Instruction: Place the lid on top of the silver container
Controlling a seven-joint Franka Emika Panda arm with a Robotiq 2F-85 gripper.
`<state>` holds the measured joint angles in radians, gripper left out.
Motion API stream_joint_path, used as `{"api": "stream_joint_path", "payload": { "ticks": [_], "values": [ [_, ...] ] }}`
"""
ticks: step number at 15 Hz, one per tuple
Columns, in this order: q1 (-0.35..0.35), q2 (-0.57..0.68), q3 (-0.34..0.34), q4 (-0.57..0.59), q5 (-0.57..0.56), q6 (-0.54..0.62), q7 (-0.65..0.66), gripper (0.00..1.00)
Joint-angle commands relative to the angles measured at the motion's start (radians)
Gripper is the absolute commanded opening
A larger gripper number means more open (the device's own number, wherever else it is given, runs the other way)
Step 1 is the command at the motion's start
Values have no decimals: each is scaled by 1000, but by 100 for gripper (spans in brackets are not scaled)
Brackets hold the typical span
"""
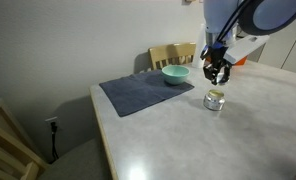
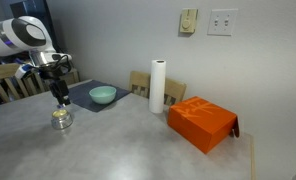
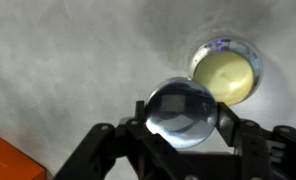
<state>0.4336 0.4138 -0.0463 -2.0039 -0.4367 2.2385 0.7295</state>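
Note:
My gripper (image 3: pixel 185 122) is shut on the lid (image 3: pixel 183 105), a small round shiny disc held between the two fingers. The silver container (image 3: pixel 226 72) stands open on the table just beyond the lid, showing a pale yellowish inside. In both exterior views the gripper (image 1: pixel 217 74) (image 2: pixel 60 96) hangs a little above the small metal pot (image 1: pixel 214 100) (image 2: pixel 61 120), almost straight over it. The lid is apart from the pot.
A teal bowl (image 1: pixel 175 74) (image 2: pixel 102 95) sits on a dark grey mat (image 1: pixel 138 92). An orange box (image 2: pixel 202 122) lies further along the table, with a paper towel roll (image 2: pixel 157 86) behind it. Wooden chairs stand at the table's edge (image 1: pixel 172 54).

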Motion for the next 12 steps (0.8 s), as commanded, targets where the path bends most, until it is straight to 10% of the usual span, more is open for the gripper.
{"api": "stream_joint_path", "payload": {
  "ticks": [1, 12],
  "values": [
    [-32, -40, 79, -17, 44, -61, -48, 44],
    [-90, 5, 113, -35, 67, 40, -171, 44]
  ]
}}
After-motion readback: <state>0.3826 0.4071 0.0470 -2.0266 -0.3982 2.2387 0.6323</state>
